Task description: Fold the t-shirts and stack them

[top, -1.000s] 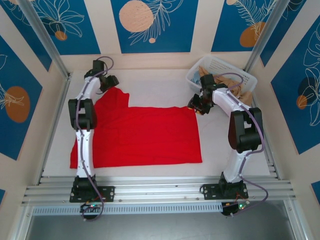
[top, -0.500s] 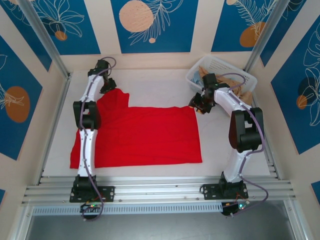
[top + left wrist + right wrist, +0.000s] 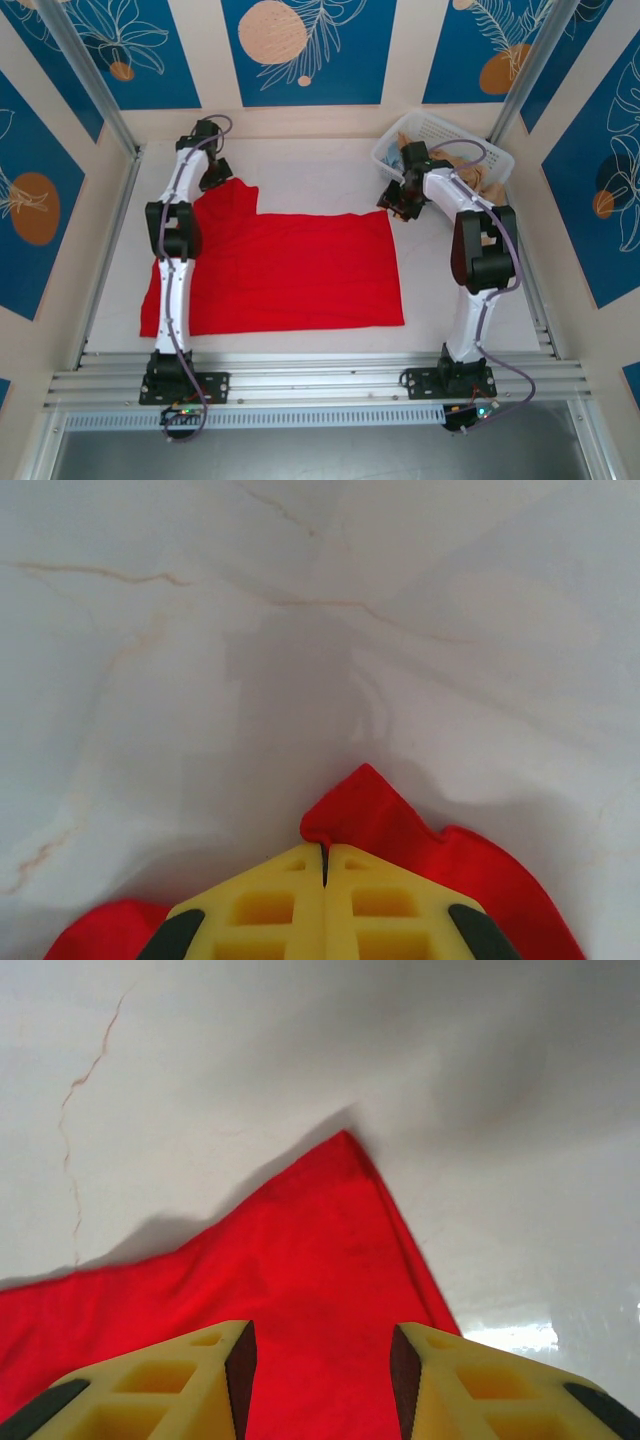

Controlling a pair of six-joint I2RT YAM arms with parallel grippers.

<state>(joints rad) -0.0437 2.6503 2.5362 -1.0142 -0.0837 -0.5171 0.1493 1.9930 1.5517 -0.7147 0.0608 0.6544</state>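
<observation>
Lying flat on the white bench (image 3: 300,175): one red t-shirt (image 3: 300,270), spread left of centre.

- Hidden: the left arm (image 3: 172,285) covers a strip of the shirt's left side in the overhead view. The right arm (image 3: 478,250) crosses the near rim of the white basket (image 3: 440,125), whose tan cloth (image 3: 490,178) shows only in part.
- Left end effector (image 3: 212,178): at the shirt's far left corner. In the wrist view its yellow fingers (image 3: 270,900) are pressed together on a raised red fold, their bases cut off by the frame edge. How much cloth sits between them cannot be made out.
- Right end effector (image 3: 396,205): at the far right corner. Its fingers (image 3: 200,1370) stand moderately apart above the corner.
- Change over one second: the left end effector has settled closer onto its corner, the right arm's elbow has shifted slightly inward, and the shirt outline is unchanged.
</observation>
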